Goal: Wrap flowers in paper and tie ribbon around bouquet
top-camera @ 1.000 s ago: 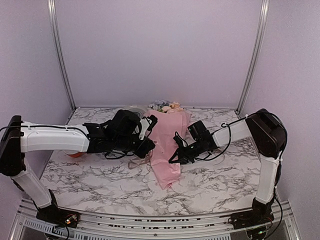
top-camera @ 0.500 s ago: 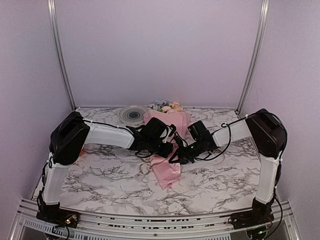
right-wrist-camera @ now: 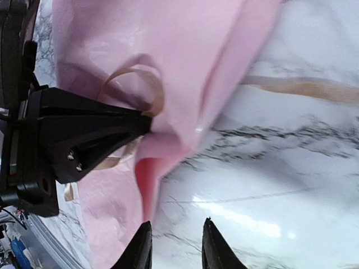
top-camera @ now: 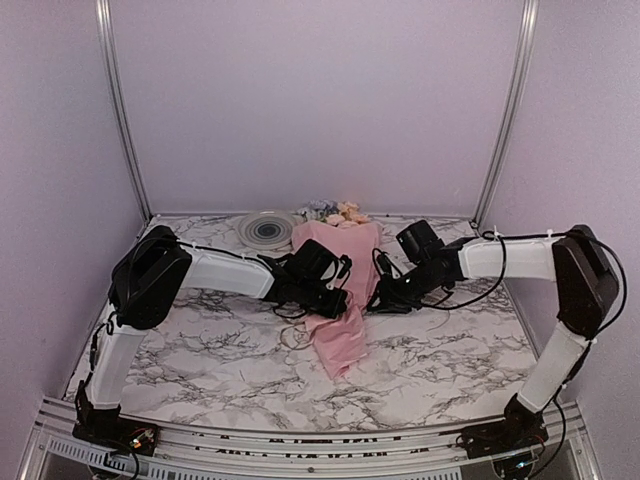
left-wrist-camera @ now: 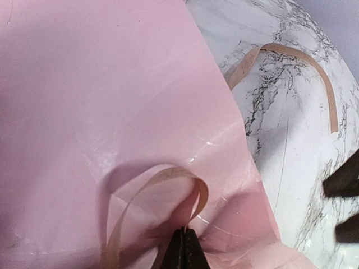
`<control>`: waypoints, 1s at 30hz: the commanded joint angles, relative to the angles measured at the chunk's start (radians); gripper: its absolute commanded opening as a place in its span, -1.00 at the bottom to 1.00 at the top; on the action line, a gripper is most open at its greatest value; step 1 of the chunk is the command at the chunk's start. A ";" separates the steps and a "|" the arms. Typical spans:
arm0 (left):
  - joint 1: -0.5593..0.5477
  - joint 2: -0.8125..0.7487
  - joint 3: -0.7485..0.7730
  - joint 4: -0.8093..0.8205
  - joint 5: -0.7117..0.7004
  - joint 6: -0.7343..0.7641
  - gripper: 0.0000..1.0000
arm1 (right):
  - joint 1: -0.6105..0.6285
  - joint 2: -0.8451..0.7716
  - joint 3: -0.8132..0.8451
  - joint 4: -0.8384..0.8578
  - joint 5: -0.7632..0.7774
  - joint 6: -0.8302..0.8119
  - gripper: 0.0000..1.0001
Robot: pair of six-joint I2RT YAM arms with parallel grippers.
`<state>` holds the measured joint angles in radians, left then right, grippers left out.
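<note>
The bouquet (top-camera: pixel 338 300) lies in the middle of the table as a pink paper (left-wrist-camera: pixel 101 95) cone, its narrow end toward me. The flowers (top-camera: pixel 335 212) peek out at the far, wide end. My left gripper (left-wrist-camera: pixel 184 249) is over the cone's middle, shut on the tan ribbon (left-wrist-camera: pixel 168 176), which arches in a loop above the paper. Another stretch of ribbon (right-wrist-camera: pixel 303 88) lies on the marble. My right gripper (right-wrist-camera: pixel 176 246) hovers just right of the cone, open with only table between its fingers. The left gripper (right-wrist-camera: pixel 84 134) shows black in the right wrist view.
A round grey disc with dark rings (top-camera: pixel 266 229) lies at the back left of the bouquet. Loose ribbon curls on the marble table (top-camera: pixel 200 350) left of the cone's tip. Purple walls and metal posts (top-camera: pixel 505 110) close in the sides and the back.
My left arm has swung in from the left, bringing its shut gripper over the cone's middle. My right gripper has opened and drawn back to the right, off the bouquet.
</note>
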<state>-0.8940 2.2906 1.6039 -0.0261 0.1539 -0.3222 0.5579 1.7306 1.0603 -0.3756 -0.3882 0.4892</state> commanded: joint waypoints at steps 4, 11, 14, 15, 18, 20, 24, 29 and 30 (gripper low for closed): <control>0.001 0.019 -0.008 -0.055 0.025 0.008 -1.00 | -0.258 -0.143 -0.023 -0.316 0.470 -0.118 0.05; 0.001 0.014 -0.007 -0.049 0.034 0.015 -1.00 | -0.354 -0.007 0.022 -0.350 0.457 -0.191 0.25; 0.001 0.008 -0.011 -0.049 0.031 0.017 -1.00 | -0.354 0.034 0.016 -0.312 0.359 -0.213 0.14; 0.001 0.007 -0.011 -0.050 0.030 0.017 -1.00 | -0.354 0.052 0.018 -0.308 0.356 -0.214 0.05; 0.001 0.006 -0.009 -0.050 0.033 0.020 -1.00 | -0.355 0.065 0.035 -0.321 0.397 -0.225 -0.60; 0.001 0.003 -0.009 -0.050 0.031 0.025 -1.00 | -0.373 0.020 0.038 -0.326 0.439 -0.225 -1.00; 0.001 -0.005 -0.010 -0.049 0.020 0.037 -1.00 | -0.504 -0.160 0.063 -0.319 0.445 -0.217 -1.00; 0.001 -0.005 -0.009 -0.053 0.016 0.041 -1.00 | -0.571 -0.376 0.134 -0.286 0.405 -0.251 -1.00; 0.002 -0.005 -0.010 -0.052 0.014 0.043 -1.00 | -0.570 -0.410 0.140 -0.267 0.338 -0.264 -1.00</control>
<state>-0.8925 2.2902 1.6039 -0.0265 0.1661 -0.2989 -0.0132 1.4601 1.1263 -0.6945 0.0433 0.2657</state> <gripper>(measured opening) 0.004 0.006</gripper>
